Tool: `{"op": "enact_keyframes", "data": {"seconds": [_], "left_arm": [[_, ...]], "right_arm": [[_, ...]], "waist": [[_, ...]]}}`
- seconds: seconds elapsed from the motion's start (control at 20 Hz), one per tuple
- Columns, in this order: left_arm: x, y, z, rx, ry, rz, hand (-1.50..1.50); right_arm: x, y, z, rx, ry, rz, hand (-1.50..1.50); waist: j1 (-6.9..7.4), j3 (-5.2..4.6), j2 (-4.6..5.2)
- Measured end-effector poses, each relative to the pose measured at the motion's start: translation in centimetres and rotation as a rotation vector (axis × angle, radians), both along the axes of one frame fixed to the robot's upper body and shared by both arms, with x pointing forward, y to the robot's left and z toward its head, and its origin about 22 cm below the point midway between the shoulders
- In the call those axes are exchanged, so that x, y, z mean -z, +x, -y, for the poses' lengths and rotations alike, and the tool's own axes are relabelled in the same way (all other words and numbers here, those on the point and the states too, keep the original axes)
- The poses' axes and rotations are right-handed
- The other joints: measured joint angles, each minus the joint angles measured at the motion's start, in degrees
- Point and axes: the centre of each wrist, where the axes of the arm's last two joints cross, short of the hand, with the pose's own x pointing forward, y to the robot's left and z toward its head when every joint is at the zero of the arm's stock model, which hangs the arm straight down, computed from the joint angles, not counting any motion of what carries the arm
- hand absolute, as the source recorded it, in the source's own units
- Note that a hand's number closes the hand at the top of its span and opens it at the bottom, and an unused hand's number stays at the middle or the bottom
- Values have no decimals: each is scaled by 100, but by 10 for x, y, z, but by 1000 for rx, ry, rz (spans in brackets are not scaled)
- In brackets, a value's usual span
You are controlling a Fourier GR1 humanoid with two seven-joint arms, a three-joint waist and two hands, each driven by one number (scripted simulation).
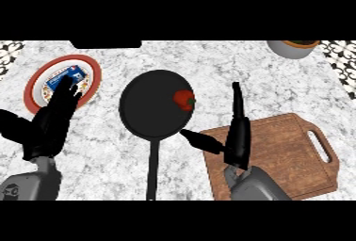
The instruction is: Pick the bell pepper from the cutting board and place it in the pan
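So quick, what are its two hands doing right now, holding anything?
Left hand: open, fingers straight, holding nothing.
Right hand: open, holding nothing; the bell pepper lies in the pan.

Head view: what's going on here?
The pepper lies in the pan, near its right rim, so the placing looks done. The right hand is open and holds nothing; it is over the left edge of the board, fingers pointing up beside the pan. The left hand rests open at the left, its fingers over a plate.
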Motion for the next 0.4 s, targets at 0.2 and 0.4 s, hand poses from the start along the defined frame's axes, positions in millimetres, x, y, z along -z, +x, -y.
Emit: {"op": "enact_keyframes", "data": {"seconds": [0.2,0.4], "left_arm": [[-3,1,-1,9,3,1,0],[-1,2,1,10,4,1,0]], "right_arm": [[-1,-35,22,-18,16,33,-150],[5,-59,41,-13,10,34,-150]], "waist": [[38,-4,11],[71,-6,22]]}}
